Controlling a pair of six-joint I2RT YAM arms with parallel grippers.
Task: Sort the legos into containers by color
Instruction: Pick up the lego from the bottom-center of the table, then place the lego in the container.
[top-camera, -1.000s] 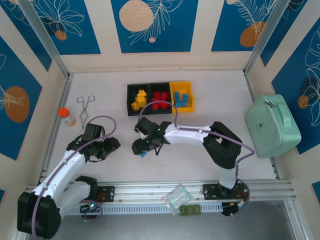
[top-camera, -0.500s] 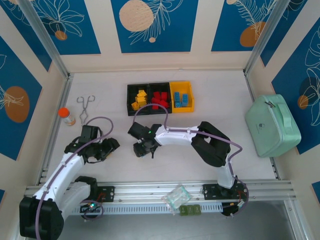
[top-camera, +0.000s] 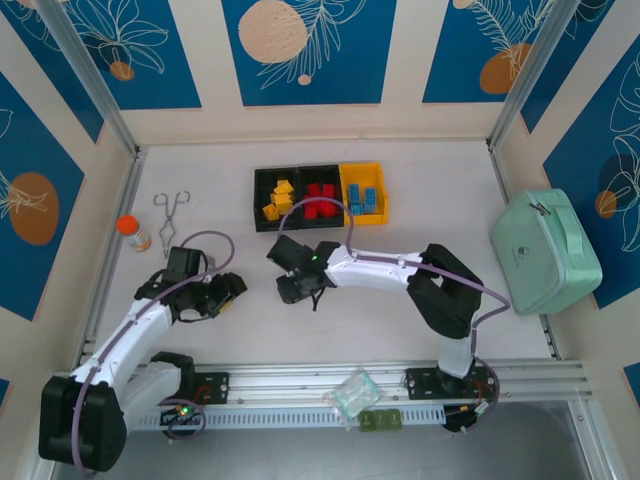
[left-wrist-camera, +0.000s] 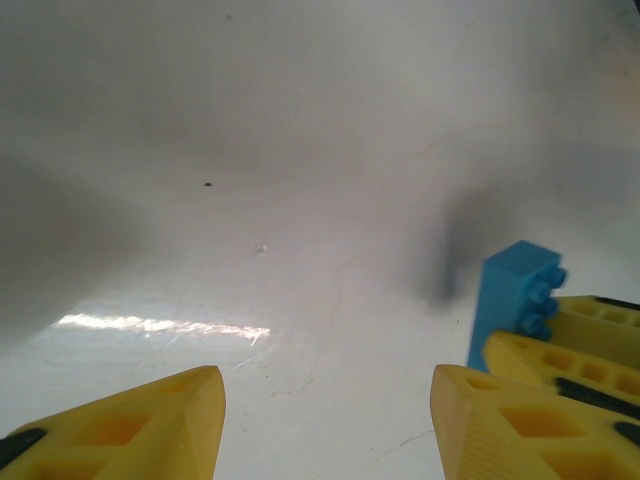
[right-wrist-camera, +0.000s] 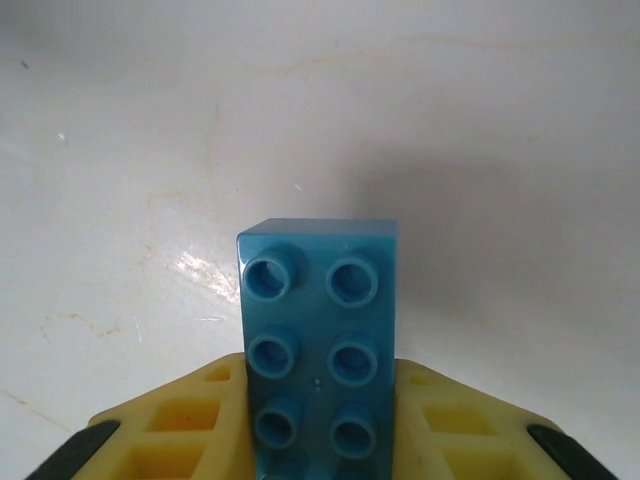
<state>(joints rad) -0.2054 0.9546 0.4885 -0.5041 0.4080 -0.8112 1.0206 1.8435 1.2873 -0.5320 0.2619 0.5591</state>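
Blue plastic sits between the yellow fingers (right-wrist-camera: 190, 420) of the right pincer (right-wrist-camera: 318, 400): one blue brick (right-wrist-camera: 318, 340), studs toward the wrist camera, with a finger pressed against each long side. Whether it has left the table (right-wrist-camera: 480, 120) I cannot tell. Seen from above, this pincer (top-camera: 292, 290) is on the near side of the row of bins (top-camera: 258, 200), close to them. The left pincer (top-camera: 228, 290) is also on their near side, farther out past the black end. It stands about half open with nothing between its tips (left-wrist-camera: 325, 380), and its camera sees the brick (left-wrist-camera: 515, 300) close by.

The step in hand looks like carrying this brick to the yellow bin (top-camera: 382, 195), where the blue legos lie. To do it well, I would lift straight up first, high enough to clear the bin walls. The grip covers only the brick's lower end, so travel gently. Let go low over the yellow bin, away from the shared wall with its black neighbour.

Counted:
- three bins: two black, one yellow
- one brick in hand
- three sorted heaps (yellow, red, blue), too small to count brick by brick
- one pair of tongs (top-camera: 170, 215)
- one orange-capped bottle (top-camera: 133, 232)
- one mint-green case (top-camera: 545, 250)
- one clear bag (top-camera: 352, 392)
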